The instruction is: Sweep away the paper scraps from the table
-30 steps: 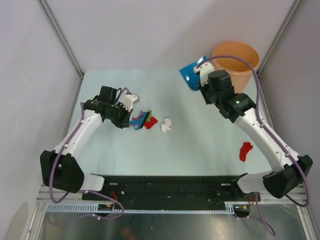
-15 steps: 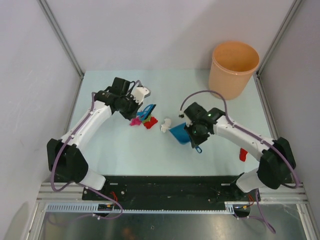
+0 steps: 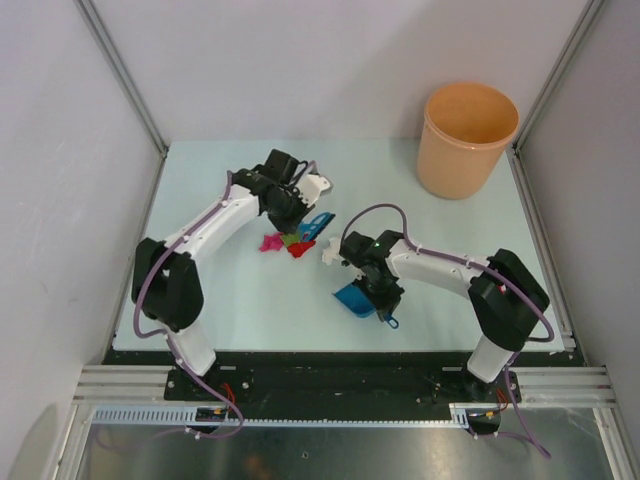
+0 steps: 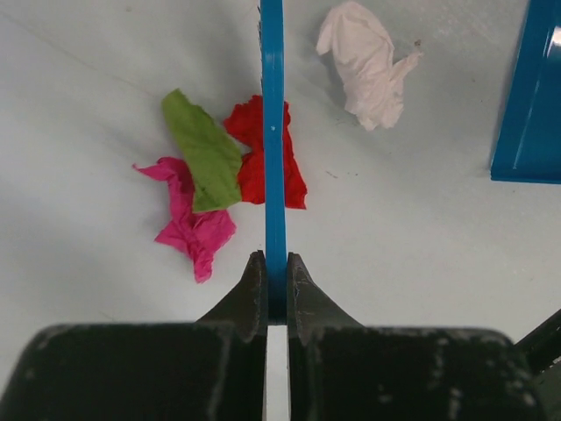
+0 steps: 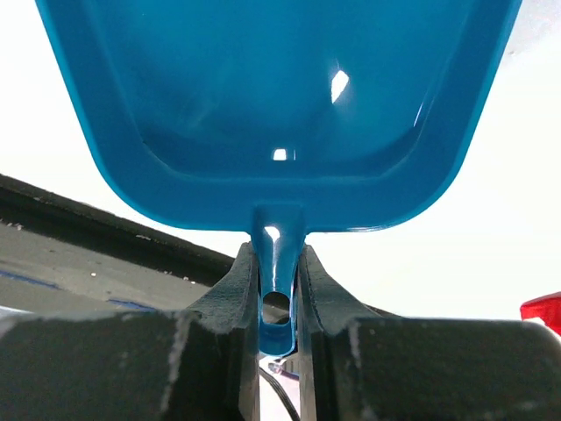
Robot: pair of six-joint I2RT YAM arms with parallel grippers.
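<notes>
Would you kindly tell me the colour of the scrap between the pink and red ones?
Green scrap, left wrist view.

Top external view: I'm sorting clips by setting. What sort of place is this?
Probably a robot test cell in a lab, not a home: a mint-green table in a metal frame, bare grey partition walls, and a left arm and right arm bolted to a black rail.

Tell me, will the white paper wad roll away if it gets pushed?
Probably light: the white wad is small, crumpled paper, so a nudge should slide it. It likely won't roll far: it looks lumpy, not round. It may squash rather than stay stiff.
</notes>
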